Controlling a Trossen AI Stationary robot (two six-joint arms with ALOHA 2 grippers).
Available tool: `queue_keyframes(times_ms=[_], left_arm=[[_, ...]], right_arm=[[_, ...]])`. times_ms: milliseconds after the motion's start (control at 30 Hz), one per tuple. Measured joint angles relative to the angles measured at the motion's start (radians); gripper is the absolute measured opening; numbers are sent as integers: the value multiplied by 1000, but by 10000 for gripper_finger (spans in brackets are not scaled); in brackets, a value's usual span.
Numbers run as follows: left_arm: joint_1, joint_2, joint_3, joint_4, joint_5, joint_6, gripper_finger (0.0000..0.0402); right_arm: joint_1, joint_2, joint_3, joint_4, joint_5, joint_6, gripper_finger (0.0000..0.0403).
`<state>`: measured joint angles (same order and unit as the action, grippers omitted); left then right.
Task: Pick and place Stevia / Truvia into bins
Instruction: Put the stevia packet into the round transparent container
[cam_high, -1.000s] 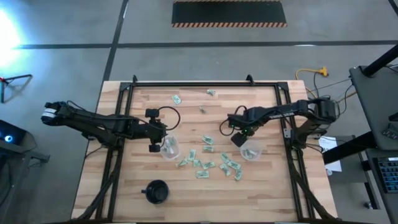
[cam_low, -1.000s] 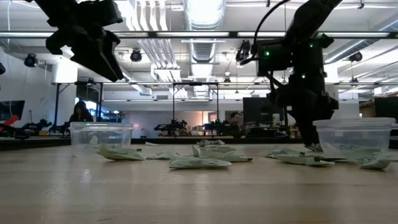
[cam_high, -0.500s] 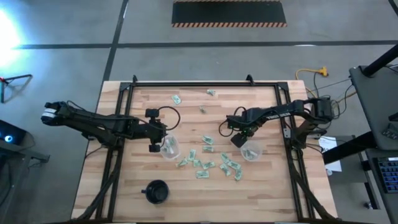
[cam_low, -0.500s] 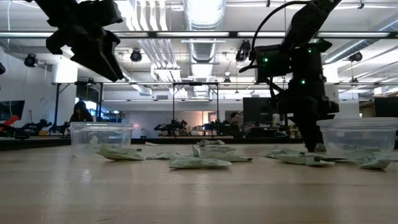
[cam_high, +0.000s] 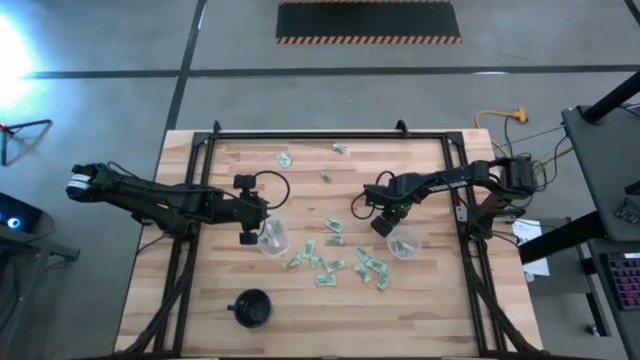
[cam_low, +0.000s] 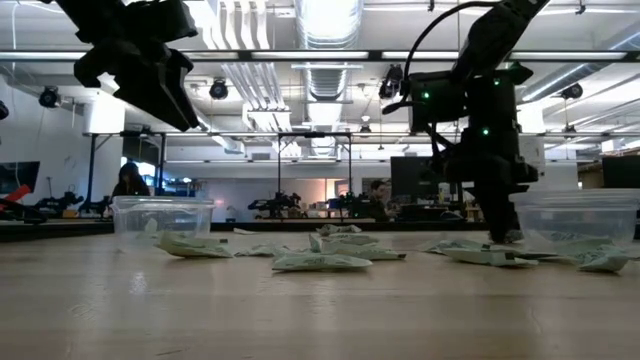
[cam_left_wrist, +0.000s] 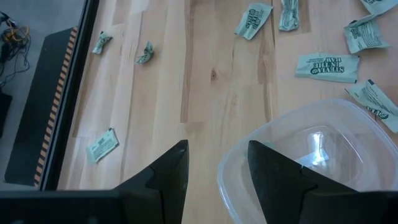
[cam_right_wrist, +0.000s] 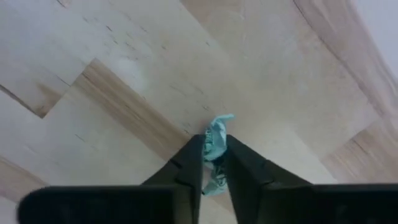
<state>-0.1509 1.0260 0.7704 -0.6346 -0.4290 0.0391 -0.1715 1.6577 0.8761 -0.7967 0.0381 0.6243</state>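
Now, my right pincer (cam_right_wrist: 213, 163): low at the table, fingers pinching one crumpled Stevia packet (cam_right_wrist: 215, 139), just beside the right clear bin (cam_high: 404, 241)
My left pincer (cam_left_wrist: 214, 171): hovering spread apart over the left clear bin (cam_left_wrist: 311, 155)
Other packets (cam_high: 335, 262): scattered between both bins
Surface: pale wood table (cam_high: 300, 300), a black cup (cam_high: 252, 308) near its front
Room: open workshop behind

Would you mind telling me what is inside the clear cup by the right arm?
The right-hand clear cup holds a few pale green packets at its bottom; its hazy wall hides their exact count.
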Motion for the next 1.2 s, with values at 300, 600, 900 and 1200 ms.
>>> queue_keyframes(times_ms=[300, 600, 900, 1200], left_arm=[[0, 0, -1, 0, 0, -3, 149], [0, 0, -2, 6, 0, -6, 149], [0, 0, -5, 31, 0, -15, 149], [0, 0, -5, 61, 0, -32, 149]], right_arm=[[1, -77, 39, -2, 66, -40, 11], [85, -237, 74, -48, 62, -36, 10], [327, -366, 43, -117, 59, 144, 12], [484, -352, 3, -115, 76, 263, 13]])
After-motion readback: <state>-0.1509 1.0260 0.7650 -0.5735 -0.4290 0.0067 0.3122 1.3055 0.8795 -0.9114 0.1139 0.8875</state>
